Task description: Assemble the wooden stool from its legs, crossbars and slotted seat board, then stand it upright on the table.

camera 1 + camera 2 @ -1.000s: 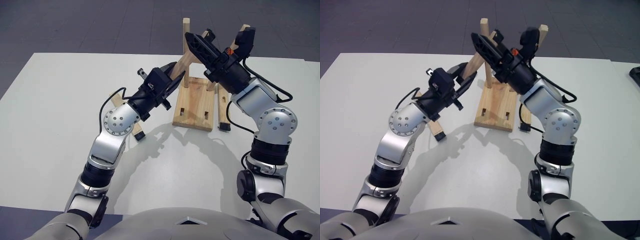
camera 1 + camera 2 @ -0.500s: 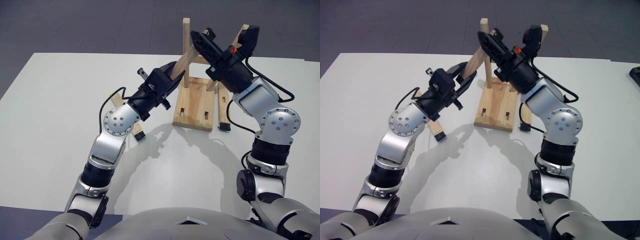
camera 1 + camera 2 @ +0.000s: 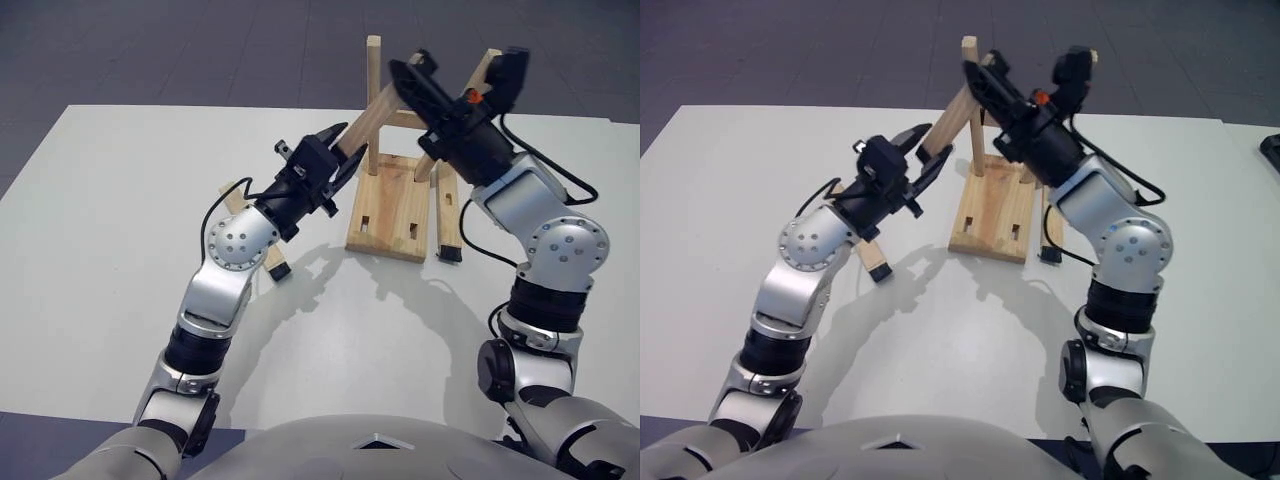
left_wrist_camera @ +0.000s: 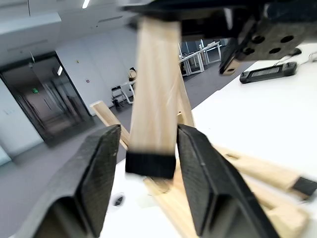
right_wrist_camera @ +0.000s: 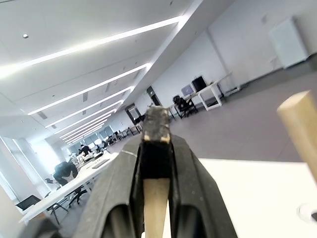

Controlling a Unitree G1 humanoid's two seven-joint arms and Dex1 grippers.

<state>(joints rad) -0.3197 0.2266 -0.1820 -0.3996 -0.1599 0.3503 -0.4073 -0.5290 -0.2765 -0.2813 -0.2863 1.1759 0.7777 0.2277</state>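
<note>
The seat board (image 3: pixel 385 208) lies flat on the table (image 3: pixel 120 200), slots facing up. An upright leg (image 3: pixel 373 90) rises from the board's far edge. A slanted crossbar (image 3: pixel 365 125) leans over the board's left far corner, its lower end out past the board's left side and its upper end above the far edge.

The right gripper (image 3: pixel 405 75) is above the board's far edge. Its fingers (image 5: pixel 124 183) are closed tight on the upper end of the slanted crossbar.

The left gripper (image 3: pixel 335 150) is just off the board's left far corner, at the slanted crossbar's lower end. Its fingers (image 4: pixel 94 173) are spread wider than the crossbar. They straddle the black-capped end without clamping it, and a narrow gap shows on at least one side.

Another leg (image 3: pixel 483 68) pokes up beyond the board's right far corner, behind the right arm. A flat leg (image 3: pixel 447 215) lies on the table just beside the board's right edge. A loose leg (image 3: pixel 272 258) lies on the table left of the board, partly hidden under the left arm.
</note>
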